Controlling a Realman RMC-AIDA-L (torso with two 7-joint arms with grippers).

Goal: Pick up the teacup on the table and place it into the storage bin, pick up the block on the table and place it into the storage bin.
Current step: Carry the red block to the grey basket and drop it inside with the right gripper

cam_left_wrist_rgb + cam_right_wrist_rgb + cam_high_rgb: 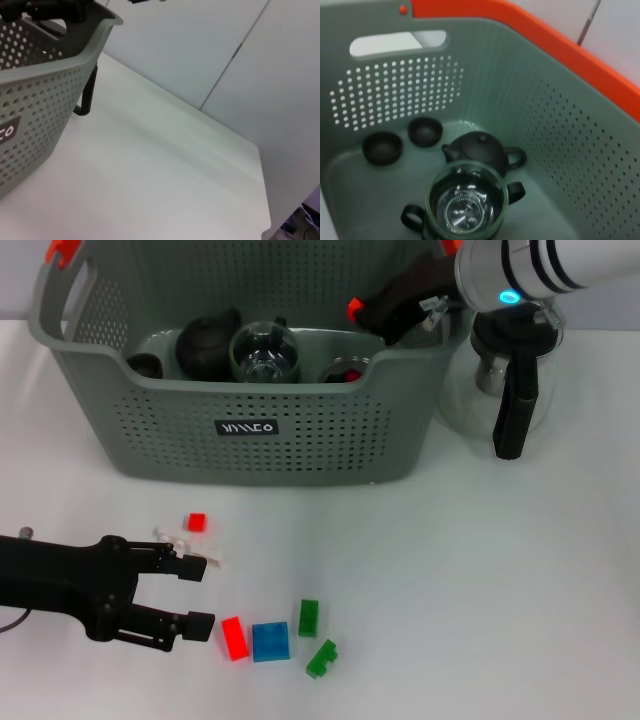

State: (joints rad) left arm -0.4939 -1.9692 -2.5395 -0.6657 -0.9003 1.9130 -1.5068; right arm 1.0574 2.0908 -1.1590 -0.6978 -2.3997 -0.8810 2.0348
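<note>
"Where did the left gripper (200, 595) stand?"

"Over the table (480, 580), on the near left; its jaws were apart and held nothing; the lower finger's tip was well higher up than a red block (234, 638) on the table."

"And the other blocks?"

"A blue block (270, 641) lay against the red one; two green blocks (308, 617) were a little to the right of that; a small red piece (196, 522) and some white bits (172, 534) lay nearer the bin (270, 455)."

"What was in the bin?"

"A dark teapot (482, 150); a glass pot (466, 202) just in front of it; two small dark cups (382, 147) side by side on the floor by the handle wall."

"The right arm?"

"It reached over the bin's far right corner; the gripper (405, 305) hung dark inside the bin, below the rim; whether its fingers were apart or together I could not tell. A glass kettle (500, 390) with a black handle stood on the table just outside that corner."
</note>
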